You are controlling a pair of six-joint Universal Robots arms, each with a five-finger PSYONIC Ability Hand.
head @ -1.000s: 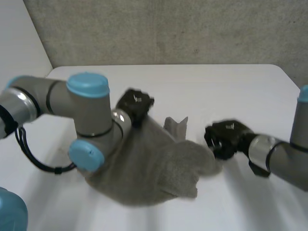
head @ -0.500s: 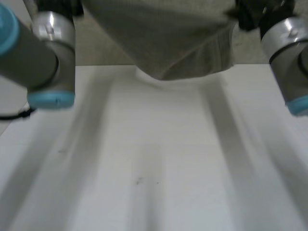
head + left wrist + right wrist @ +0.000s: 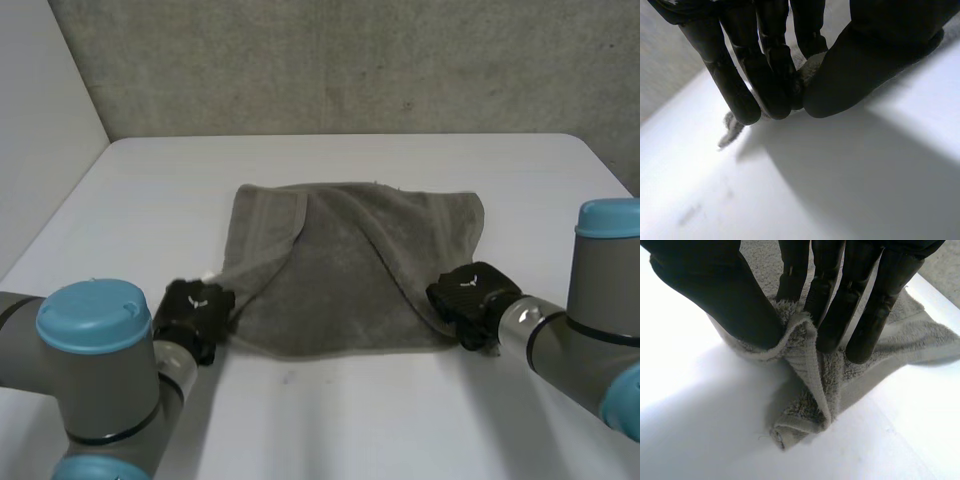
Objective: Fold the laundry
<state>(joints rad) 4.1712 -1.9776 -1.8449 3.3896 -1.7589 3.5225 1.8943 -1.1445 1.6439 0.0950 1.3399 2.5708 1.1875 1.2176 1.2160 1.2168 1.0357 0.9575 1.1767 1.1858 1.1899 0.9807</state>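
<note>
Towel, aloft before, now lies spread, left hand and right hand pinching its near corners.

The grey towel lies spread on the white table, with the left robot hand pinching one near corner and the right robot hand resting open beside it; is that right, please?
Not quite. The right robot hand is not open beside the towel: it is shut on the towel's other near corner, pinching it, as the right wrist view shows. The rest stands.

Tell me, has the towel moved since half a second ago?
Yes. The towel came down: it hung before the wall, now it lies spread on the table.
</note>
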